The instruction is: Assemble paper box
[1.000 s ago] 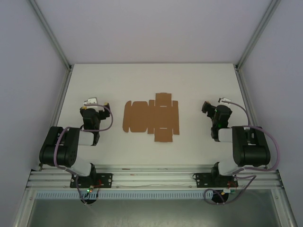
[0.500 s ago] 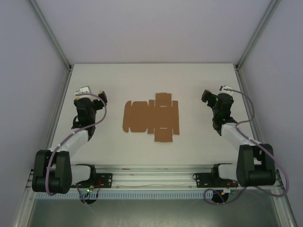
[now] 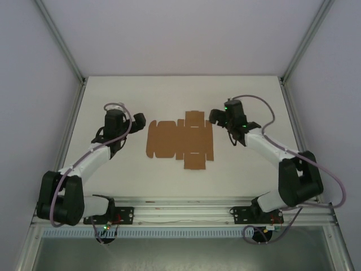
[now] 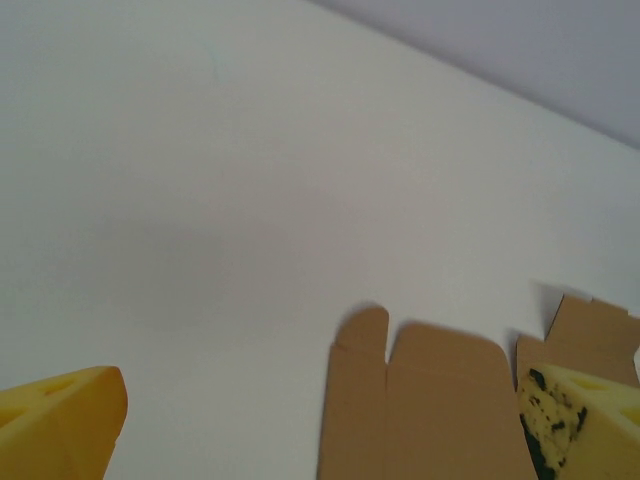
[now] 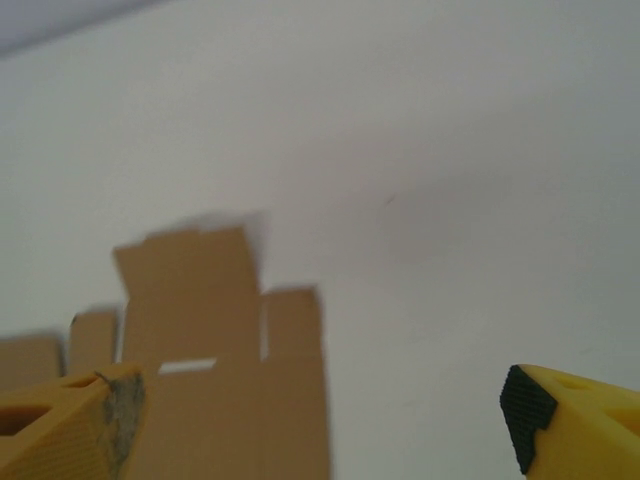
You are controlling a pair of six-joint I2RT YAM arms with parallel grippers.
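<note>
- The paper box [image 3: 180, 140] lay as a flat die-cut sheet in the middle of the table [image 3: 248, 96]; no flap was folded, so I judge all the assembly was left.
- The left gripper [image 3: 137, 120] was just beside its left end, jaws wide apart, empty.
- The right gripper [image 3: 217, 117] was near its right edge, jaws also apart, holding nothing.

— Was it bright?
— Yes. Soft, even light lay on the white table [image 3: 237, 169], with no glare.
— Any shadows?
— Faint grey ones beside the paper box [image 5: 200, 300]. The right wrist picture was blurry; the top one was sharp.
</note>
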